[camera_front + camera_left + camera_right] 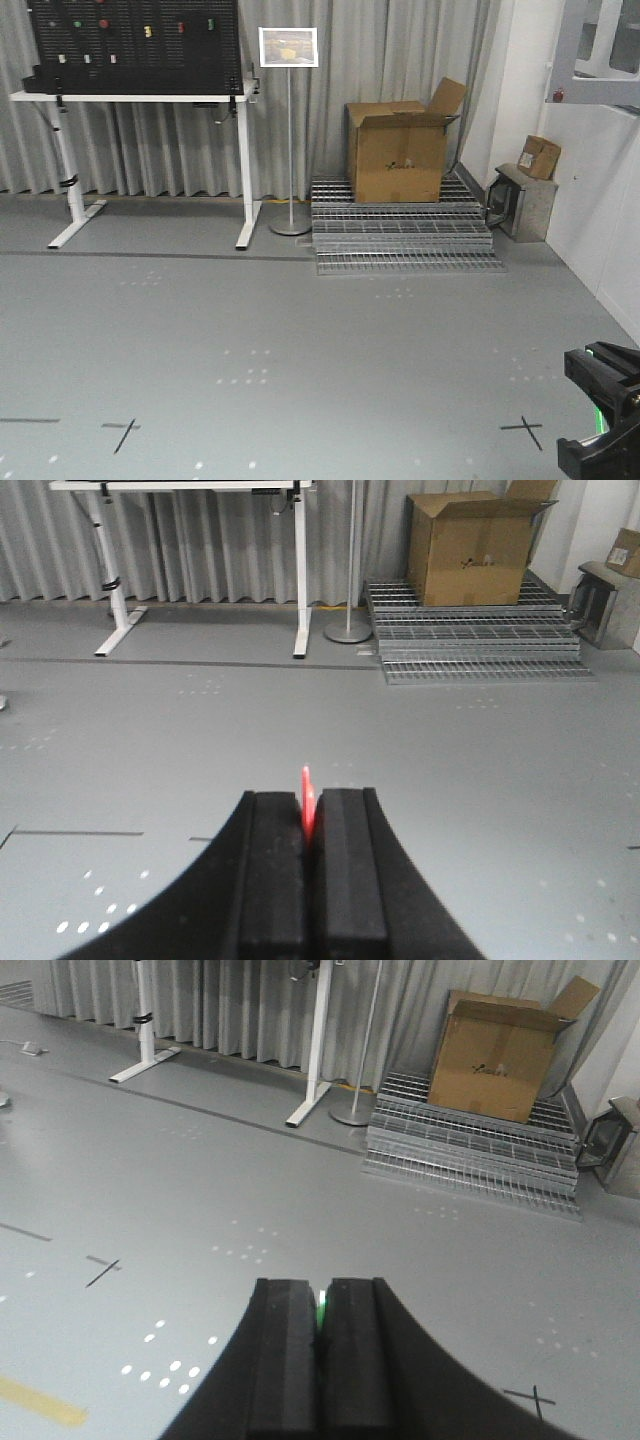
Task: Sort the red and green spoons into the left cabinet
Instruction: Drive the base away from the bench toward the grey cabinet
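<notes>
Pinching one thin bright red plastic spoon [307, 798], the left black gripper [312, 815] has its pads clamped together on it. A sliver pokes out mid-frame, apparently lengthwise along the fingers. The right black gripper [321, 1300] likewise clamps one thin bright green plastic spoon [321, 1312]. A grey cabinet shows by the right wall.

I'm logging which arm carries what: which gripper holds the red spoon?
The left gripper: the red spoon sticks up from its shut jaws. The right gripper pinches the green spoon instead.
</notes>
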